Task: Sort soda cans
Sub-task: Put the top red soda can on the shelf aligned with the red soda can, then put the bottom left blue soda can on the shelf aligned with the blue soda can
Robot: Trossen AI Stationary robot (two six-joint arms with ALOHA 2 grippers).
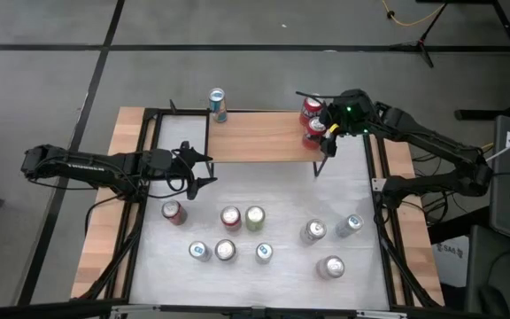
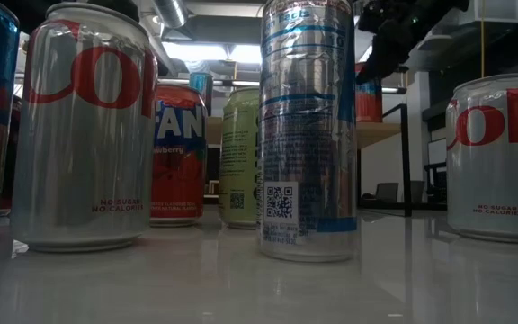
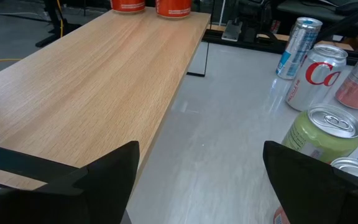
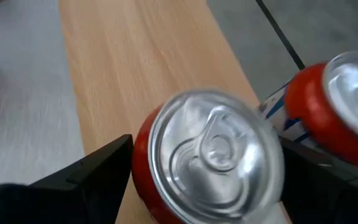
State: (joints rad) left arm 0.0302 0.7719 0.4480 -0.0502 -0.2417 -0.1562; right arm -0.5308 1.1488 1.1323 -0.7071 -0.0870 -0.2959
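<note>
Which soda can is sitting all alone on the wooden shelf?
The light blue can at the wooden shelf's left end. The shelf's two red cans stand together at its right end, by the right pincer.

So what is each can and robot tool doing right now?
Red metal can with silver top: upright on wooden shelf, between right tool's fingers.
Second red can: upright beside it.
Light-blue can: upright, shelf's far-left corner.
Left tool: open, empty.
Right tool: open around the can.

Overhead looking down, low level in front of cans (image 2: 306,135), wrists close
</note>
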